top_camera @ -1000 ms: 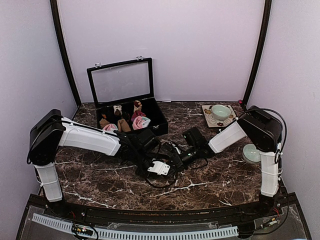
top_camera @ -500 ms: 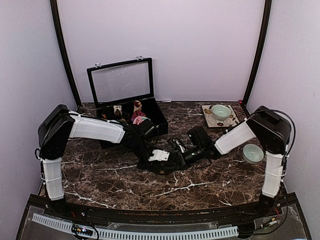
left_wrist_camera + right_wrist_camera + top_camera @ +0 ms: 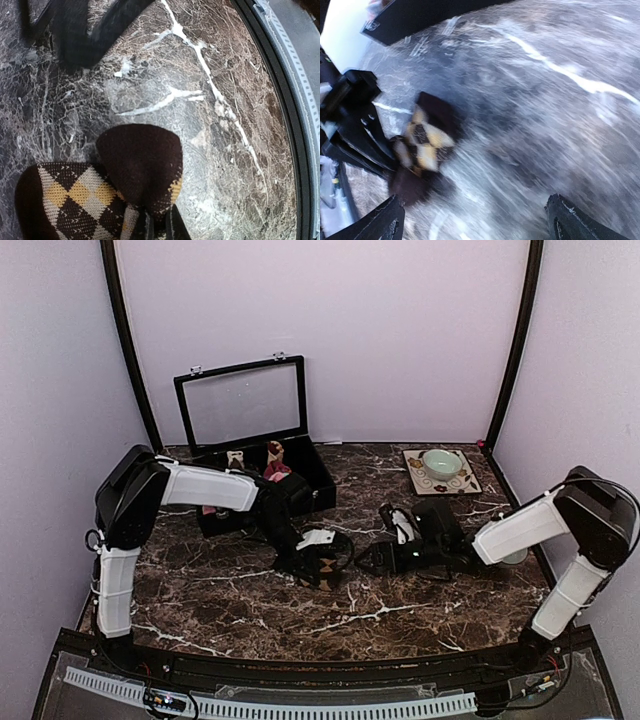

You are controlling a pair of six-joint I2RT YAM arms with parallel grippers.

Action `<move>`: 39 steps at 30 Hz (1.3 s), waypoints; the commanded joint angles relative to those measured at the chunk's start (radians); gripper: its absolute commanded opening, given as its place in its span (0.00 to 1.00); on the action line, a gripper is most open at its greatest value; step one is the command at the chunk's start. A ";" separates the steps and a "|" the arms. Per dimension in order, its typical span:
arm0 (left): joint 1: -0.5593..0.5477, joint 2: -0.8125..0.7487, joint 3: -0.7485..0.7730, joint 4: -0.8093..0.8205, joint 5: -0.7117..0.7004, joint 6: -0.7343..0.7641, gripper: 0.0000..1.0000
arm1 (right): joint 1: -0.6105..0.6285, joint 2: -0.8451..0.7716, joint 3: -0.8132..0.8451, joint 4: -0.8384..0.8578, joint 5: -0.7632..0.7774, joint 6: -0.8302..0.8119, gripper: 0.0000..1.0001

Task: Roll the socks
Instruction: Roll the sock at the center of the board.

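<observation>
Pinching the dark brown diamond-check sock (image 3: pixel 100 190), the left tool (image 3: pixel 160 227) has it bunched on the marble tabletop (image 3: pixel 210 100) near the open black box (image 3: pixel 322 480). Right tool (image 3: pixel 474 207) moves close by, spread wide, not touching the sock.

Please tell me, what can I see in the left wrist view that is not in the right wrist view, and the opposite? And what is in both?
Only the left wrist view shows the table's near edge with its grey strip. Only the right wrist view, which is blurred, shows the black box. Both show the right tool, open and holding nothing, and the brown checked sock on the marble, pinched by the left tool.
</observation>
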 commanded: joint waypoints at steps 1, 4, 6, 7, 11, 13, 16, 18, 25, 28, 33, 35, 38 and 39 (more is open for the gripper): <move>0.005 0.103 -0.032 -0.186 -0.035 -0.025 0.00 | -0.009 -0.173 -0.197 0.084 0.261 0.046 0.99; 0.021 0.138 0.006 -0.240 0.013 -0.025 0.00 | -0.047 -0.278 -0.318 0.306 0.282 0.125 0.99; 0.038 0.169 0.043 -0.285 0.063 -0.024 0.00 | -0.061 -0.303 -0.363 0.460 0.200 0.109 0.99; 0.046 0.185 0.064 -0.312 0.107 -0.020 0.00 | -0.062 -0.319 -0.370 0.500 0.188 0.092 0.99; 0.067 0.291 0.187 -0.495 0.221 0.035 0.03 | -0.027 -0.375 -0.269 0.311 0.302 -0.090 0.99; 0.066 0.333 0.219 -0.550 0.246 0.050 0.03 | 0.022 -0.412 -0.242 0.184 0.453 -0.147 0.99; 0.066 0.332 0.194 -0.516 0.246 0.036 0.02 | -0.021 -0.464 -0.225 0.052 0.583 0.013 0.99; 0.066 0.332 0.173 -0.487 0.231 0.010 0.01 | -0.103 -0.499 -0.275 0.147 0.397 0.028 0.99; 0.065 0.335 0.132 -0.374 0.123 -0.115 0.02 | 0.159 -0.481 -0.347 0.241 0.394 -0.349 0.99; 0.066 0.343 0.131 -0.352 0.091 -0.142 0.03 | 0.280 -0.422 -0.332 0.255 0.403 -0.490 0.99; 0.067 0.345 0.108 -0.300 -0.007 -0.197 0.04 | 0.412 -0.297 -0.250 0.279 0.343 -0.695 0.99; 0.066 0.345 0.106 -0.300 -0.016 -0.202 0.03 | 0.427 -0.209 -0.180 0.239 0.319 -0.758 0.97; 0.067 0.350 0.109 -0.309 -0.022 -0.203 0.01 | 0.432 -0.120 -0.088 0.211 0.259 -0.823 0.91; 0.067 0.349 0.109 -0.309 -0.025 -0.203 0.01 | 0.431 -0.105 -0.066 0.213 0.246 -0.840 0.90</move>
